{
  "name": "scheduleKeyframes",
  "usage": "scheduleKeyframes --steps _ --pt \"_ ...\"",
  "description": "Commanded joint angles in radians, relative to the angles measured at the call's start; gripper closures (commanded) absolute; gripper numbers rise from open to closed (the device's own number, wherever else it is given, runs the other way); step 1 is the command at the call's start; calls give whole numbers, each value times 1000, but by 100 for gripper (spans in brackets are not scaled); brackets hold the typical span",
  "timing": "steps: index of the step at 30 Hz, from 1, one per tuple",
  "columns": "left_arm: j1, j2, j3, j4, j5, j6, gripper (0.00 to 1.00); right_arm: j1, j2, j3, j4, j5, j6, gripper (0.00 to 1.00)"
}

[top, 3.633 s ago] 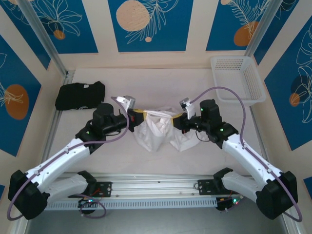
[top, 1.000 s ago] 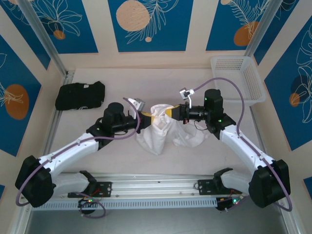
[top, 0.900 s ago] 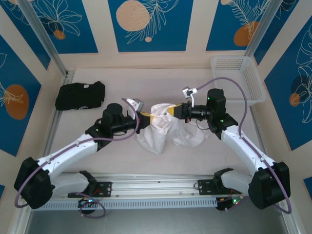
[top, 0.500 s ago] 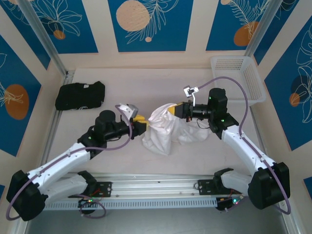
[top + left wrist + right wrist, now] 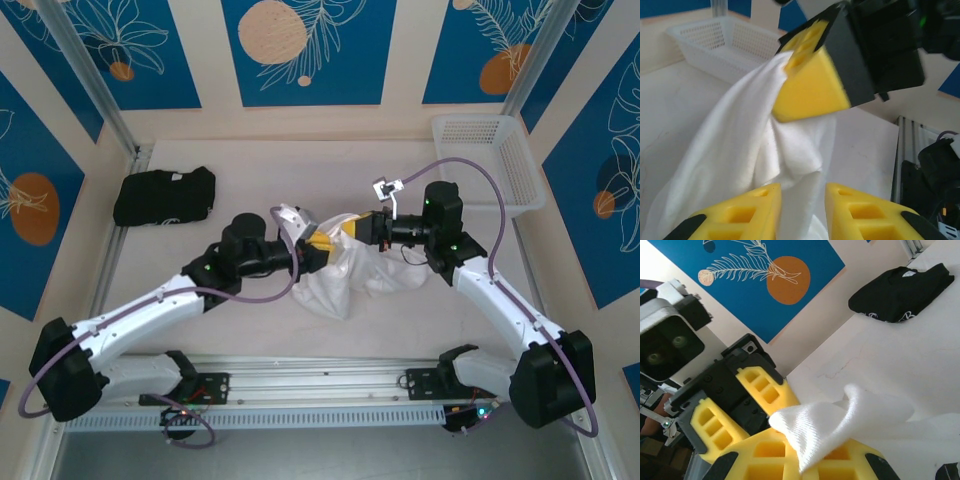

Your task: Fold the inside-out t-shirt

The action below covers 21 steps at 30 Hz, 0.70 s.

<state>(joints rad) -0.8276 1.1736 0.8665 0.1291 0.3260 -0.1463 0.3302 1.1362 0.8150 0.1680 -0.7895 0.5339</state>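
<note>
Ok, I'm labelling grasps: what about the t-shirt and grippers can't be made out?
- Left wrist view: the t-shirt runs between the fingers of the left gripper, but the bottom edge cuts them off; clamped or loose, unclear.
- Top view: it is bunched; sleeves and collar hidden in folds.
- Right wrist view: print on the black garment too small to read.

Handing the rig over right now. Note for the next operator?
Right gripper: shut on a pinch of the t-shirt, lifting it.
Left gripper: open, jaws apart around a fold of cloth close to that pinch, not clamped.
T-shirt: bunched mid-table, lower part heaped on the surface. Black garment far left and basket far right, both apart from it.
Done: no fold yet.
Left: take a second grip, spread flat, fold.
</note>
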Motion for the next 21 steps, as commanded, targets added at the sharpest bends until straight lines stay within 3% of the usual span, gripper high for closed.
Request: scheduleKeyframes --steps 1,13,18,21 --pt "5 26 56 -61 -42 14 73 5 -4 -1 -12 0 -16 100" --pt "42 88 85 -53 -76 -17 71 1 -8 -4 -16 0 -25 100" --pt "48 110 104 -34 -23 -24 68 1 -7 -6 -14 -1 -24 100" --pt "50 118 112 -18 -6 -31 75 1 -3 -5 -8 -4 -20 100"
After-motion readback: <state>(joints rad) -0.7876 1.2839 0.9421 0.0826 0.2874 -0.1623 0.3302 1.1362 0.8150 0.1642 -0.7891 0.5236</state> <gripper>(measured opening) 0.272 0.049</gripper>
